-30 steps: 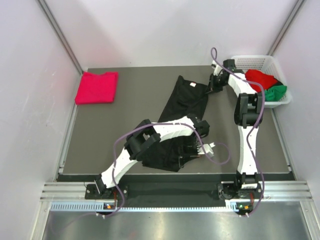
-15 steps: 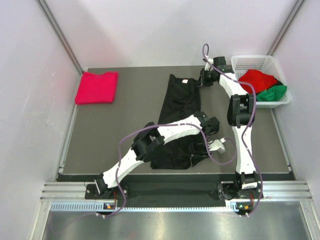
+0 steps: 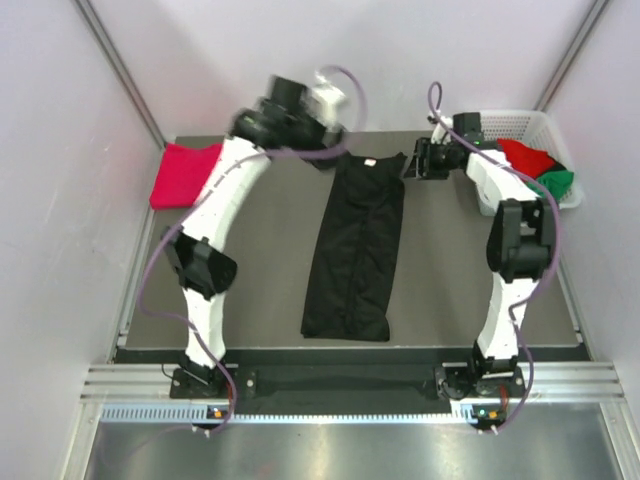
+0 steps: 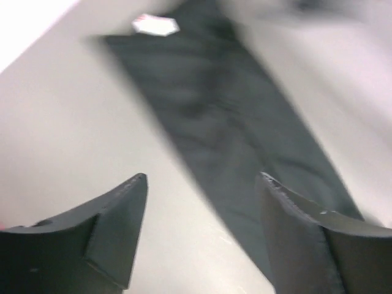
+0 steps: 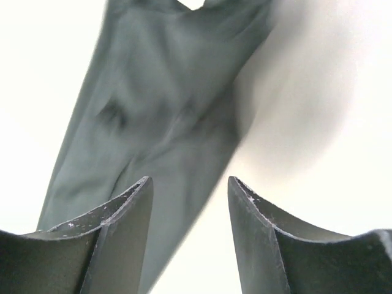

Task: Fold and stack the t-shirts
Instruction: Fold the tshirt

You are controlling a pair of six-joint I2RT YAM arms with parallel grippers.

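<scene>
Black soft-cloth t-shirt [image 3: 355, 250] w/ small white tag [image 3: 369, 163] is being laid out as a long narrow strip mid-way across the dark grey table [image 3: 240, 270], collar end far.
Left gripper [image 4: 202, 180] is being held high over the far side, fingers wide apart, nothing betw. them; right gripper [image 5: 190, 180] is being held just beside the collar-end corner, also wide & empty. Folded crimson-pink tee [image 3: 192, 175] is lying far-left; bright red tee [image 3: 525, 157] & green tee [image 3: 558, 182] are sitting in the white plastic mesh basket [image 3: 510, 117]. Judged: lengthwise fold looks done; crosswise fold prob. being called for next, w/ near hem corners pinched & carried to collar.
</scene>
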